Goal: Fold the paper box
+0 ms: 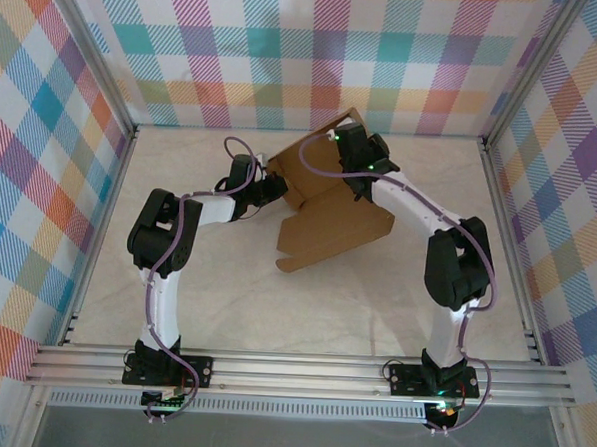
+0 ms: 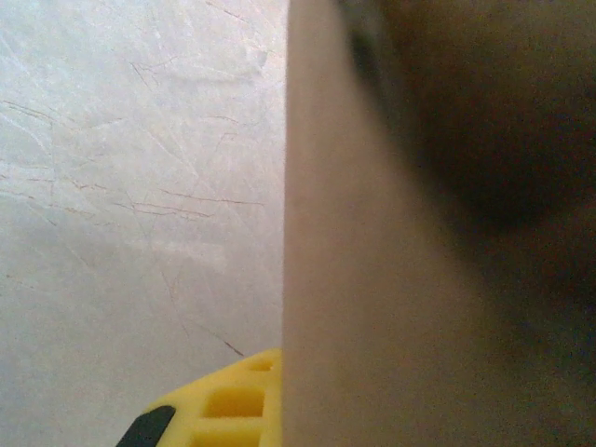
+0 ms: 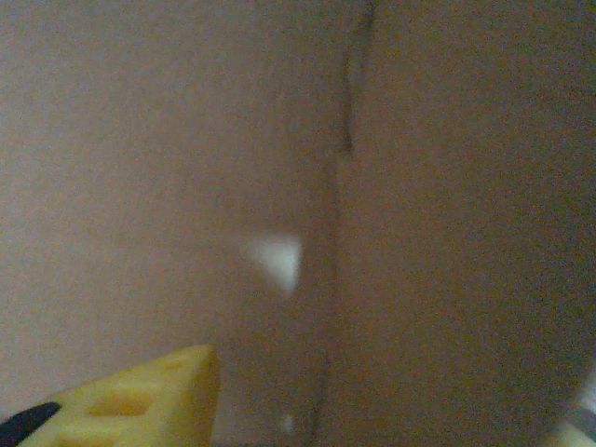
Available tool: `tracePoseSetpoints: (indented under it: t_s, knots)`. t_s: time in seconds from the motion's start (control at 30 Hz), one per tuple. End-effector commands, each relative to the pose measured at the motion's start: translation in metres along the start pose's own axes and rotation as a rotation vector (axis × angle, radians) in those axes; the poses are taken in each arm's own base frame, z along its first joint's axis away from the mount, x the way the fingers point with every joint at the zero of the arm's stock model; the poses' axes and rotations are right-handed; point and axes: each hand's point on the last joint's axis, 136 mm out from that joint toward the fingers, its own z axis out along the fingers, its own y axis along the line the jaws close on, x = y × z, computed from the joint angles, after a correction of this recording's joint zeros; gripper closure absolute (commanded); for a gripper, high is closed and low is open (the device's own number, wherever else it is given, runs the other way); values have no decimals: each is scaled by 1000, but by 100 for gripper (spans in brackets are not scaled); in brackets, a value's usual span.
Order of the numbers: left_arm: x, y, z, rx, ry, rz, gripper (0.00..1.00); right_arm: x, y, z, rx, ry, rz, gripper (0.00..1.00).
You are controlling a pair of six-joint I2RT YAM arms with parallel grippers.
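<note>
Brown corrugated cardboard box (image 1: pixel 333 225), half folded, sits on pale worktop (image 1: pixel 224 300) btw both arms. Left gripper (image 1: pixel 275 189) pinching box's left flap; right gripper (image 1: pixel 341 144) at box's far top edge, can't tell how wide tbh.

Cannot resolve box (image 3: pixel 419 233) in right wrist view, blurred close up; cannot tell spacing of fingers (image 3: pixel 130 396), cropped at bottom.

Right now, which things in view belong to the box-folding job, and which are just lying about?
Job: brown corrugated cardboard paper box, one panel raised.
Just surroundings: pale tabletop; plaid backdrop walls; aluminium frame rail.
</note>
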Motion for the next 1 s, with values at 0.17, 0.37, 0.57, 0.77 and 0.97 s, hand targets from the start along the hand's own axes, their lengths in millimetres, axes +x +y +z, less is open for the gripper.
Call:
tracePoseSetpoints:
  t_s: [0.17, 0.37, 0.57, 0.77, 0.97]
  knots:
    - [3, -16, -2, 37, 23, 30, 100, -5, -10, -28, -66, -30, 114, 19]
    - [3, -17, -2, 37, 22, 28, 100, -6, -15, -39, -106, -44, 175, 10]
    - [2, -17, -4, 22, 27, 33, 100, -14, -24, -69, -209, -113, 292, 7]
    - [-4, -5, -20, -94, 85, 79, 100, -6, -42, -90, -347, -134, 517, 6]
    - [-7, 6, -53, -266, 212, 185, 100, 20, -60, -89, -470, -111, 762, 7]
